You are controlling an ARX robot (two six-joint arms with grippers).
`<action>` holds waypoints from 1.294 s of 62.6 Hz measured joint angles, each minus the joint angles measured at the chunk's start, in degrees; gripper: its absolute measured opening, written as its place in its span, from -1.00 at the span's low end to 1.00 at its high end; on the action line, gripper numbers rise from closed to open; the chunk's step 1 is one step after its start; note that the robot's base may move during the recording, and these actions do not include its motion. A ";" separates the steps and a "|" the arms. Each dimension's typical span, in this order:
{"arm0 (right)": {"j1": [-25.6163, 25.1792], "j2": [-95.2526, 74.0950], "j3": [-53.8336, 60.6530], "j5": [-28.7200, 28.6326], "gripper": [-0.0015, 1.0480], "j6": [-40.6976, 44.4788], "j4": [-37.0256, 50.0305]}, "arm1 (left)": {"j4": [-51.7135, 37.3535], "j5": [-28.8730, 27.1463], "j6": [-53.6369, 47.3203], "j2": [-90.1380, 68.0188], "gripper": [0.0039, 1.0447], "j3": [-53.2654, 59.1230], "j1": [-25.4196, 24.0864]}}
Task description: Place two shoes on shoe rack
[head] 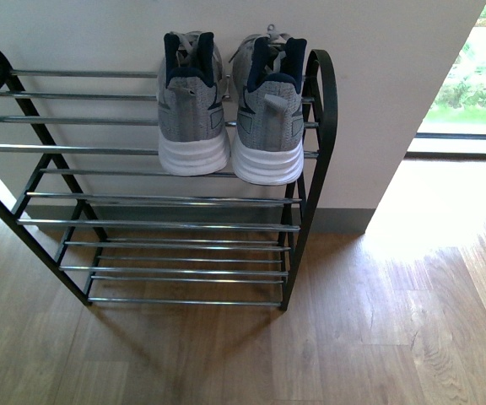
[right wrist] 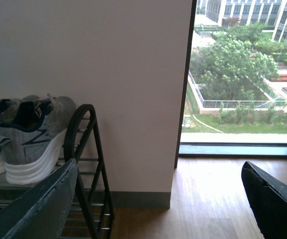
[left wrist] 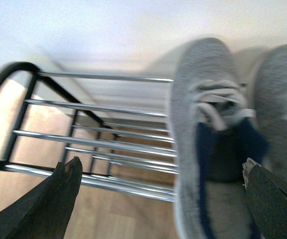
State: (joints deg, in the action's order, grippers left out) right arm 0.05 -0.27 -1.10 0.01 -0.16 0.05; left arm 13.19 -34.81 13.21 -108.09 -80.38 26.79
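Observation:
Two grey knit sneakers stand side by side, heels toward me, on the top tier of the shoe rack (head: 24, 148) at its right end: the left sneaker (head: 191, 114) and the right sneaker (head: 270, 118). Neither arm shows in the front view. My left gripper (left wrist: 161, 172) is moving, open, in front of the rack, still short of the left sneaker (left wrist: 203, 149), its fingers apart and holding nothing. The right gripper (right wrist: 158, 177) is open and empty, off to the right of the rack (right wrist: 86, 149), with the right sneaker (right wrist: 34, 142) seen from the side.
A pale wall stands behind the rack. A floor-to-ceiling window (head: 471, 93) lies to the right. Wooden floor (head: 378, 337) spreads in front. The rack's lower tiers and the left part of its top tier hold nothing.

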 joint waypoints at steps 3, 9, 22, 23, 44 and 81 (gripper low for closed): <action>0.00 0.00 0.00 0.00 0.82 0.00 0.00 | -1.86 -3.56 -2.23 3.56 0.83 3.63 -0.83; 0.00 0.00 0.00 0.00 0.82 0.00 0.00 | -5.75 -11.85 -5.64 10.58 0.83 9.81 -1.75; 0.00 0.00 0.00 0.15 0.82 0.00 0.00 | -44.04 12.55 -11.19 17.70 0.34 29.53 -5.51; 0.00 0.00 0.00 0.15 0.82 0.00 0.00 | -46.03 13.31 -11.34 18.16 0.30 30.95 -5.79; 0.00 0.00 0.00 0.09 0.82 0.00 0.00 | -63.14 22.40 -12.39 33.16 -0.77 55.49 -13.68; 0.00 0.00 0.00 0.09 0.82 0.00 0.00 | -58.29 30.58 -12.59 55.84 -0.99 73.81 -22.10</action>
State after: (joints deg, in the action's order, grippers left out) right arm 0.05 -0.27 -1.10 0.10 -0.16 0.05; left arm -45.10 -4.23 0.62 -52.25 -6.57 4.69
